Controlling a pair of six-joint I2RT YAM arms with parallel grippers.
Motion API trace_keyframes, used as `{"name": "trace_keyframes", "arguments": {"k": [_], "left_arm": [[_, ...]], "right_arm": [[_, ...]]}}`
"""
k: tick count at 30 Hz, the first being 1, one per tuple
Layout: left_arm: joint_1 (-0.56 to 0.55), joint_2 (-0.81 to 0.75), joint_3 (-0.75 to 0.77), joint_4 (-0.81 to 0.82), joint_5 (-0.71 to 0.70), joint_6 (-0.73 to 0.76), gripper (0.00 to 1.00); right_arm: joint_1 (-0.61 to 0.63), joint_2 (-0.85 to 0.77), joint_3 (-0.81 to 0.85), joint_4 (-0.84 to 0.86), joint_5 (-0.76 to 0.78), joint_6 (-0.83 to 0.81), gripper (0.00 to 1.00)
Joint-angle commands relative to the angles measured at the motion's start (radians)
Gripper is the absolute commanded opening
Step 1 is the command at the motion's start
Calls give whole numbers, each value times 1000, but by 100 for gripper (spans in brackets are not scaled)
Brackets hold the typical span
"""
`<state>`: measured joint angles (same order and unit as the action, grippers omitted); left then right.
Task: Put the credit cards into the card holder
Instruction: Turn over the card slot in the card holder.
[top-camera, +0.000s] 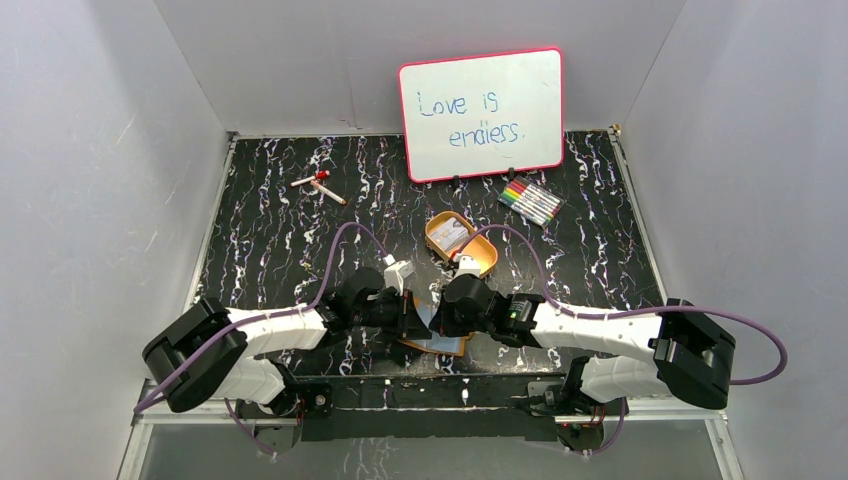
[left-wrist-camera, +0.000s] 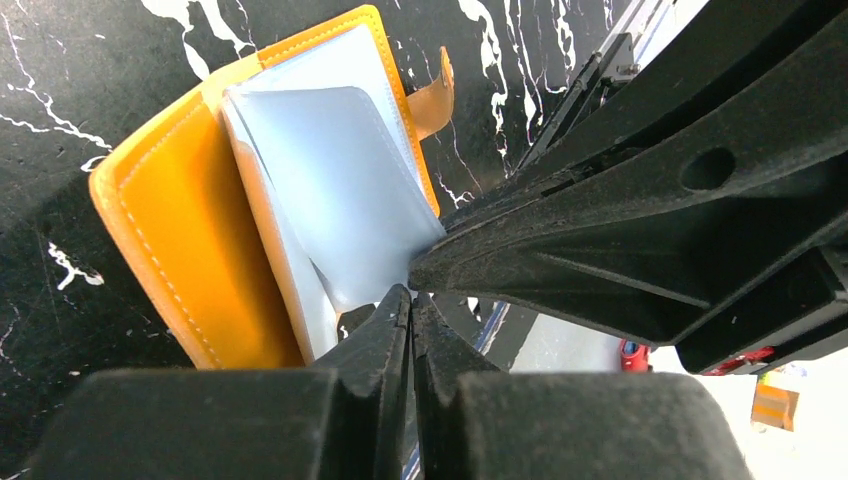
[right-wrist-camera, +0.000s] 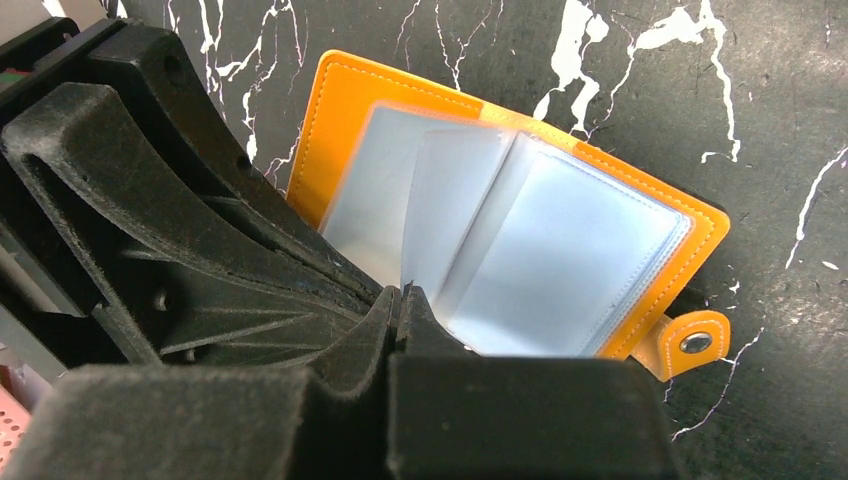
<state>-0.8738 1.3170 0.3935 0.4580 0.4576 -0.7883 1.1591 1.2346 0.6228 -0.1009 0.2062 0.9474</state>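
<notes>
While my two hands meet over the card holder, it lies open on the black marbled table, orange cover down, its pale blue-grey sleeves fanned upward. My left gripper: fingers almost pressed together, only a slit between them, tips at a sleeve's lower corner. My right gripper: fingers pressed together at a middle sleeve's edge. I cannot tell whether either has plastic pinched.

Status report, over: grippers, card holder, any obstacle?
Left gripper shut at the sleeves. Right gripper pinching one sleeve. Card holder open; pockets look empty. No obstacle seen.
</notes>
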Motion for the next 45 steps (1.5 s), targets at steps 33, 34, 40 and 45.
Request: {"name": "trace_keyframes", "arguments": {"k": [33,34,40,45], "left_arm": [[-6,-233,44,-396,-334,9,0],[-5,-241,42,-418,-349,3,0],[-5,-362,93,-603,-484,-8,11],[-6,-448,193,-671,-532,35,56]], "right_arm": [[-2,-81,31,-28,22,-80,45],[-3,-56,23,-21,22,-71,45],[-8,-11,-8,-4,25,-53,45],[-11,-9,-17,-25,39,-51,46]]}}
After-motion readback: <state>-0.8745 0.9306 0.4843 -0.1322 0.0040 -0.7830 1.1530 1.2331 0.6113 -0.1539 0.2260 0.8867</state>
